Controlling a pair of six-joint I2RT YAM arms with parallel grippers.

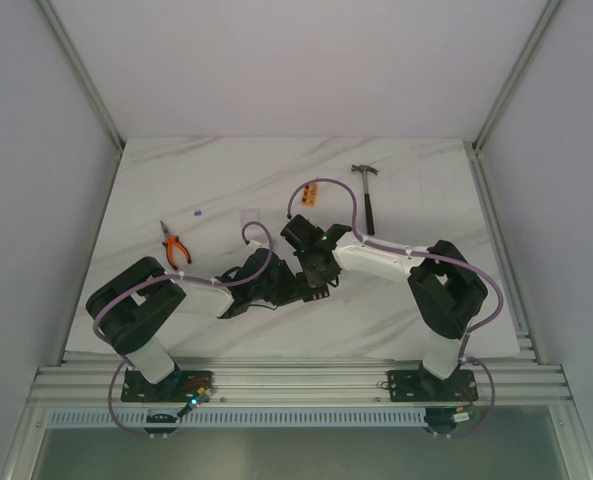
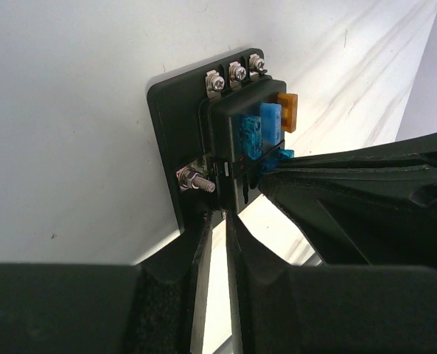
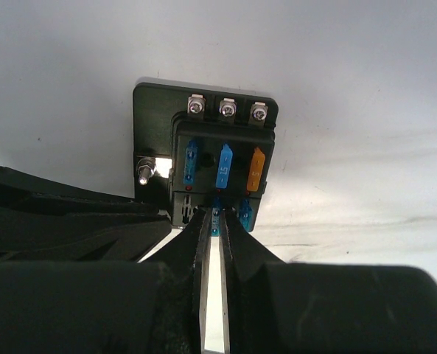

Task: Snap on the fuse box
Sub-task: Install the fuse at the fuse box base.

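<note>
**Two grippers on one fuse box**

Item 1: fuse box (image 3: 207, 140). Black, square housing on a wider black base plate, set on the white marbled table (image 1: 226, 180) about midway between the two arms. The top view hides it under the meeting wrists. Three screw terminals (image 3: 227, 109) run along its far edge. The upper row holds two blue fuses and one amber fuse (image 3: 255, 169); more blue fuses sit in the nearer row.

Item 2: left gripper (image 2: 217, 221). Jaws drawn to a narrow slit, pinching the near edge of the base plate beside a side stud.

Item 3: right gripper (image 3: 216, 221). Jaws all but closed, their tips nipping the middle blue fuse (image 3: 216, 210) of the nearer row.

Item 4: loose articles well apart from the box: hammer (image 1: 367, 196) and small orange block (image 1: 311, 193) farther back, orange-handled pliers (image 1: 174, 246) to the left.
</note>
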